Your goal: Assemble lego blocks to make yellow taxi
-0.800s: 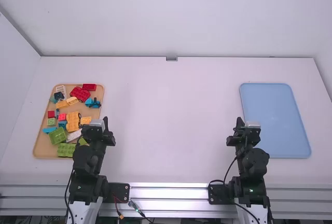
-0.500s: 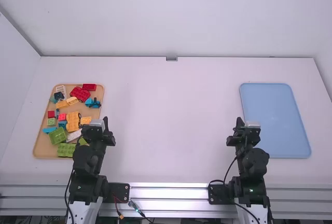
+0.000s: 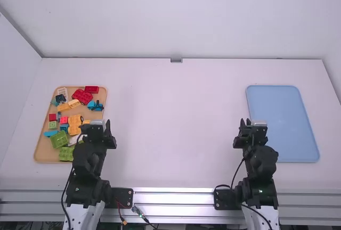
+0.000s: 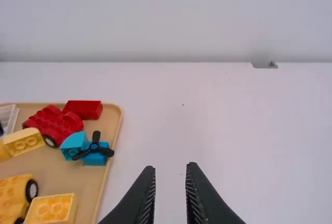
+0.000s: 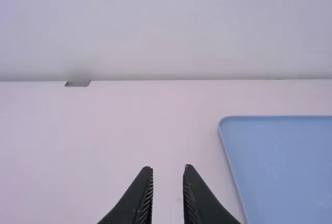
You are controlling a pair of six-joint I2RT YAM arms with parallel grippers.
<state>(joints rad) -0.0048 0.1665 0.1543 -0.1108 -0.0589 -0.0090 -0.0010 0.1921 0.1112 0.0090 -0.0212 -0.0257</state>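
Holding my left gripper (image 3: 96, 125) at the right edge of the tan tray (image 3: 46, 159), I keep its two black fingers spread, a gap of white table (image 3: 176, 134) between their ridged inner faces. My right gripper (image 3: 254, 125) is spread likewise, its ribbed fingers apart with nothing between them, beside the left edge of the smooth, matte blue tray (image 3: 282, 115), which has rounded corners and a low rim.

The taxi's blocks lie loose in the tan tray, at the table's left side. Glossy yellow plastic catches my eye: a yellow wheeled base (image 4: 13, 195) with round studs and black tyres, a boxy yellow brick (image 4: 51, 209) just beside it with hollow-ringed studs, and a yellow brick (image 4: 23, 141) farther off, a little tilted. Near that one sits a lumpy red wheeled piece (image 4: 54, 125), with a plain-sided red brick (image 4: 85, 109) just beside it. A curved blue piece (image 4: 74, 144) rests next to a blue block (image 4: 97, 156) bearing a black three-bladed propeller (image 4: 94, 147), and a white lattice piece (image 4: 8, 117) lies at the far left corner. Toward my base are a squarish green block (image 3: 59, 138) with a raised rim and a studded green brick (image 3: 66, 154), partly hidden by my arm.
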